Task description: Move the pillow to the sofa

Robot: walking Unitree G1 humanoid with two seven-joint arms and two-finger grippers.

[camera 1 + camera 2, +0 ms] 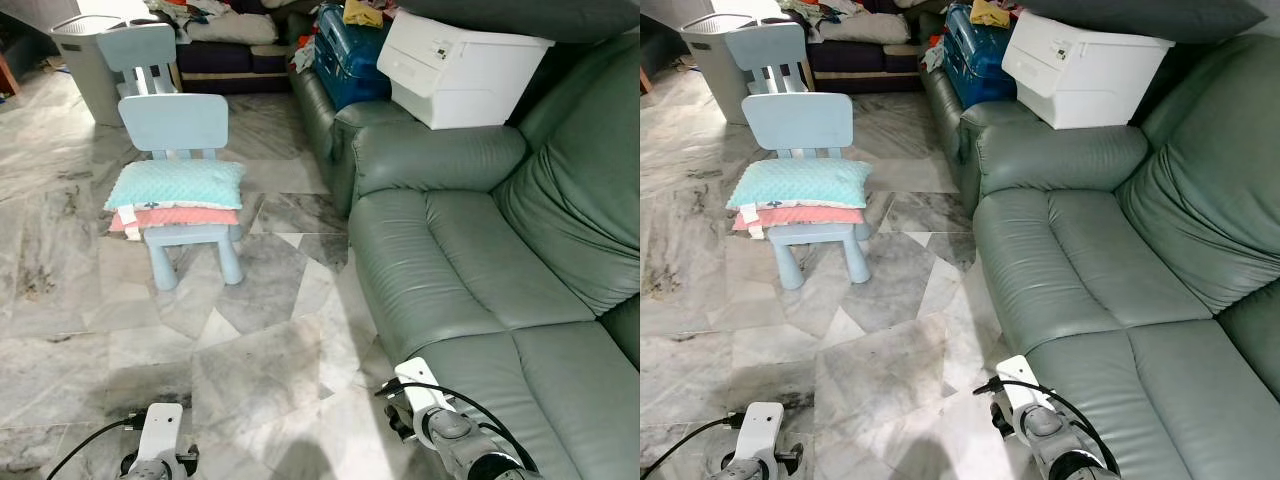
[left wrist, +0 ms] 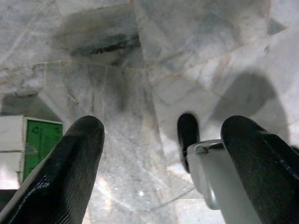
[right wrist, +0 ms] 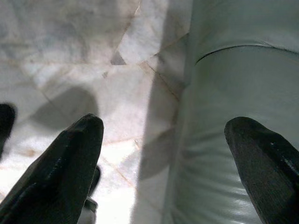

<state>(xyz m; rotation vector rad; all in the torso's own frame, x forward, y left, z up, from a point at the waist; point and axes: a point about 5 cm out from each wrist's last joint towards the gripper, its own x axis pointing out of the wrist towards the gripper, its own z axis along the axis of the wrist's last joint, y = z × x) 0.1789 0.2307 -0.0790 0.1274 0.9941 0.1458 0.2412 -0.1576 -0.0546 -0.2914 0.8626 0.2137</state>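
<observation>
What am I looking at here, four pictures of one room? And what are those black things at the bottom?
It is a walking robot in a living room. The two wide pictures come from its head, looking down and forward. A mint pillow lies on a pink one on a small blue chair, standing on the marble floor; beside it is the green sofa, where the pillow should go. A white box sits on the sofa's arm. The other two pictures come from cameras on the wrists. The black shapes are the fingers of the left claw and right claw, both open and holding nothing, hanging well above the floor.
</observation>
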